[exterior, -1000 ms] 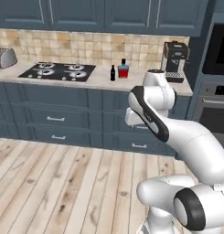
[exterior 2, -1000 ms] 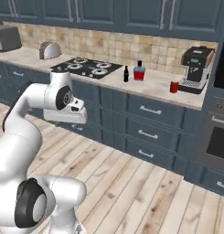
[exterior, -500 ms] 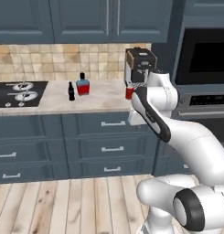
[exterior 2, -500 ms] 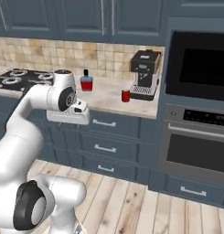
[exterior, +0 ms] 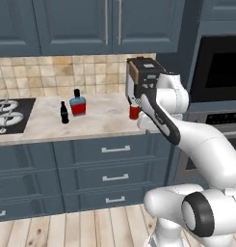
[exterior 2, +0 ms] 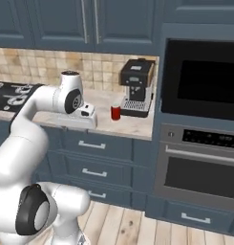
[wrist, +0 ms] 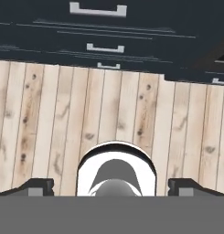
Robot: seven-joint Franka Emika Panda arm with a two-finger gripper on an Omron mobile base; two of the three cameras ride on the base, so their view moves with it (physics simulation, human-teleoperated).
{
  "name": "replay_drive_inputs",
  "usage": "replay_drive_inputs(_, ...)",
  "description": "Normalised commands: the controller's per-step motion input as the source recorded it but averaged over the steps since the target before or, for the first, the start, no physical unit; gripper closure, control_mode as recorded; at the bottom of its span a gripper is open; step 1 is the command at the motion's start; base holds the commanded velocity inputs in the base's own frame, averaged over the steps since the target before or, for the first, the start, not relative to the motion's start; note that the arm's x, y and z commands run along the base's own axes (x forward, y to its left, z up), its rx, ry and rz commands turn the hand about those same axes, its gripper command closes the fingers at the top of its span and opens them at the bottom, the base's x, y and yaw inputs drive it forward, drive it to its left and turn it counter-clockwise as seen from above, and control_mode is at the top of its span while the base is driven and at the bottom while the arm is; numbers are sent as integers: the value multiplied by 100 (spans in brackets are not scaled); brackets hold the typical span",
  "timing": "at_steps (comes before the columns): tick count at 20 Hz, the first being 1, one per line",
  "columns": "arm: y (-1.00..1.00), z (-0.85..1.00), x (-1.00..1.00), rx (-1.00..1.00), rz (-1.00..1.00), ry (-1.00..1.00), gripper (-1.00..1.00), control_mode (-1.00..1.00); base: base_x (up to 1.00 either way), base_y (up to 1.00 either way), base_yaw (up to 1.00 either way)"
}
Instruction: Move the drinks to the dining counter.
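Three drinks stand on the marble counter [exterior: 106,121] by the stove. A small black bottle [exterior: 64,113] and a flat blue bottle with a red label [exterior: 78,103] stand side by side. A short red can [exterior: 134,112] [exterior 2: 116,113] is in front of the coffee machine, partly behind my arm in the left base view. My gripper [wrist: 111,187] is open and holds nothing. Its fingertips [wrist: 38,186] are wide apart and point down at the wooden floor. The hand [exterior 2: 82,119] hangs in front of the counter's edge, left of the can. The dining counter is out of view.
A black coffee machine [exterior 2: 136,85] stands at the counter's right end, and a black stove [exterior: 6,111] at its left. A wall oven and microwave [exterior 2: 199,124] fill the right side. Blue drawers [exterior: 110,176] run under the counter, with wood floor [wrist: 109,114] below.
The whole picture has slid left as the base moved. The stove has gone to the edge, and the coffee machine and oven have come closer. The gripper stays open and empty.
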Motion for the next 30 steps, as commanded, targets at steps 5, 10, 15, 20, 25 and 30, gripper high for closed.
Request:
replay_drive_inputs(5, 0, 0, 0, 0, 0, 0, -100, 100, 36, 12, -9)
replay_drive_inputs(10, 0, 0, 0, 0, 0, 0, -100, 100, 61, 41, -19)
replay_drive_inputs(15, 0, 0, 0, 0, 0, 0, -100, 100, 56, 47, -20)
replay_drive_inputs(20, 0, 0, 0, 0, 0, 0, -100, 100, 51, 27, -25)
replay_drive_inputs(25, 0, 0, 0, 0, 0, 0, -100, 100, 66, 0, -38)
replay_drive_inputs(30, 0, 0, 0, 0, 0, 0, -100, 100, 46, 10, -31)
